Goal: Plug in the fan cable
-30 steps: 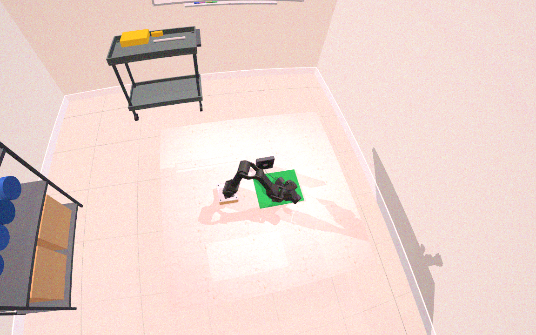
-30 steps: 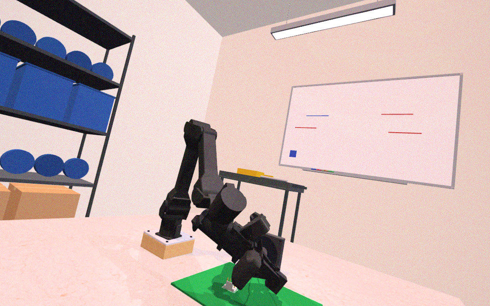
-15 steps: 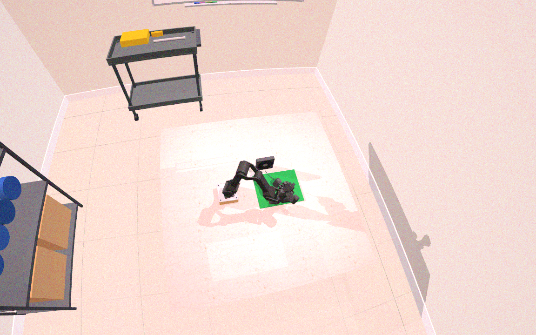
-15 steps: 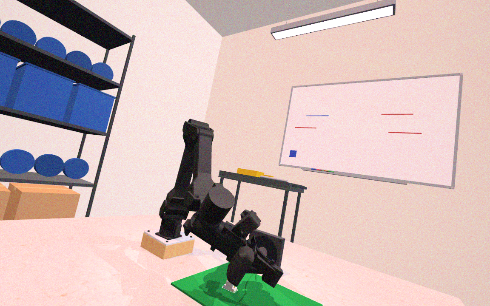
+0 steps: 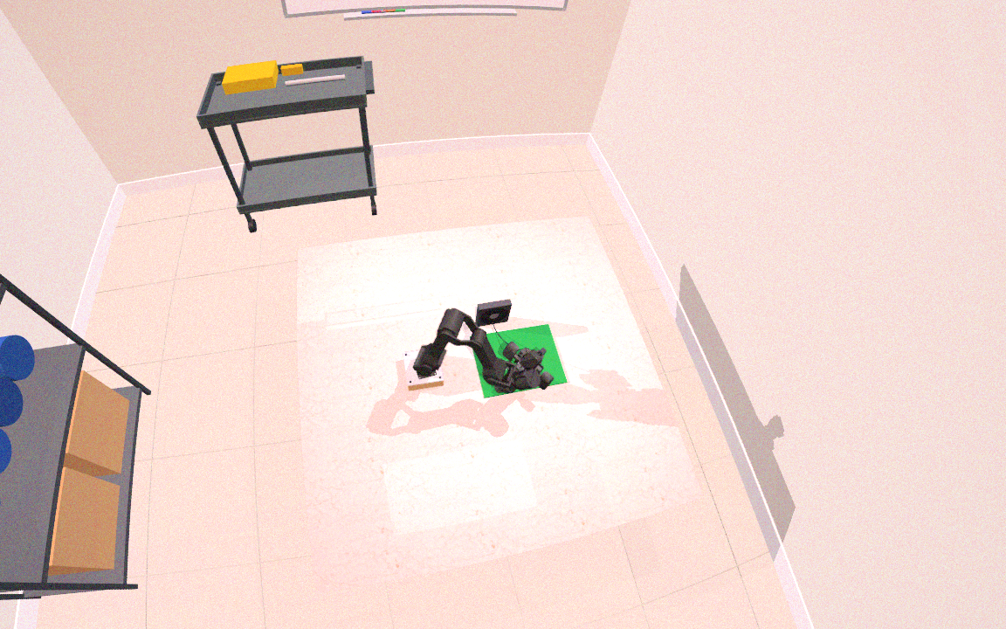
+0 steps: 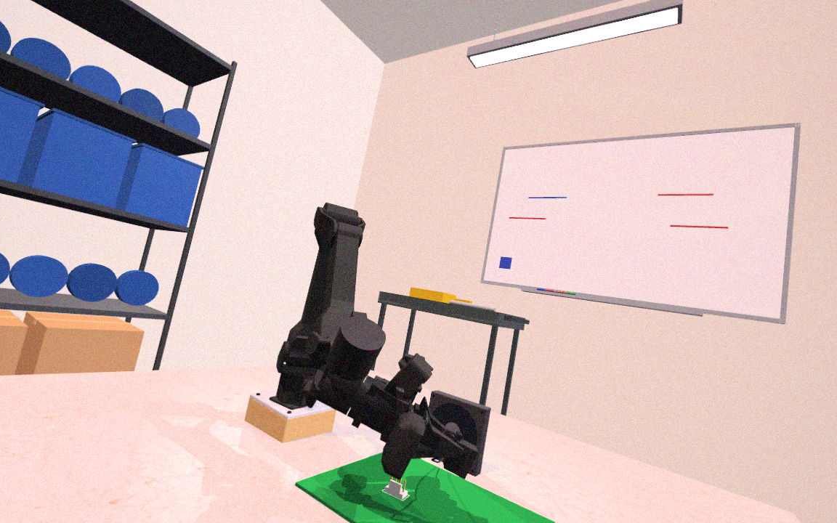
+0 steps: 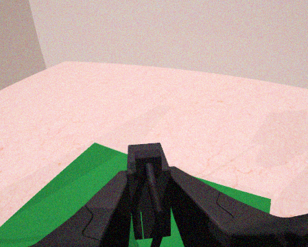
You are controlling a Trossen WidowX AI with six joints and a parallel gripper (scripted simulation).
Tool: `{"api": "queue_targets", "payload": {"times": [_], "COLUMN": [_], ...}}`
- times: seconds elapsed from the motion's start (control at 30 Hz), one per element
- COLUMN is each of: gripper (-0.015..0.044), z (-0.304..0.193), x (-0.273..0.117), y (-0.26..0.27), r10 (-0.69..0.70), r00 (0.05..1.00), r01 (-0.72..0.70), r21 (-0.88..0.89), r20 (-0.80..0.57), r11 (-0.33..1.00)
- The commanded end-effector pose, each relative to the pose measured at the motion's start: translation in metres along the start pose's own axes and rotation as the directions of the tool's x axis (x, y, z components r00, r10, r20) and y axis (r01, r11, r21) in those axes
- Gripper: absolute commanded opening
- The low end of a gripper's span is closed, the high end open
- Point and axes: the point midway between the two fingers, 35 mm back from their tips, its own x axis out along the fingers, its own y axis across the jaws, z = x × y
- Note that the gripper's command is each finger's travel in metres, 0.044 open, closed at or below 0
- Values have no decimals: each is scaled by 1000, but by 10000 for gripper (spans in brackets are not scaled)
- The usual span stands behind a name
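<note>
The tool (image 5: 528, 374) (image 6: 433, 469) (image 7: 147, 177) is closed upon the black plug (image 7: 145, 151). The white header (image 6: 396, 489) with its 4 pins stands on the green board (image 5: 552, 337) (image 6: 327, 482) (image 7: 75, 178), just below the tool; alignment must come before pushing.
</note>
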Motion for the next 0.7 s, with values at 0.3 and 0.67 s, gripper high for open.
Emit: {"api": "queue_targets", "payload": {"times": [0.3,0.67], "gripper": [0,0], "z": [4,5], "x": [-14,-21], "y": [13,20], "r10": [28,43], "r00": [997,993], "r01": [-24,-35], "r21": [-47,-70], "r20": [77,109], "r11": [999,997]}}
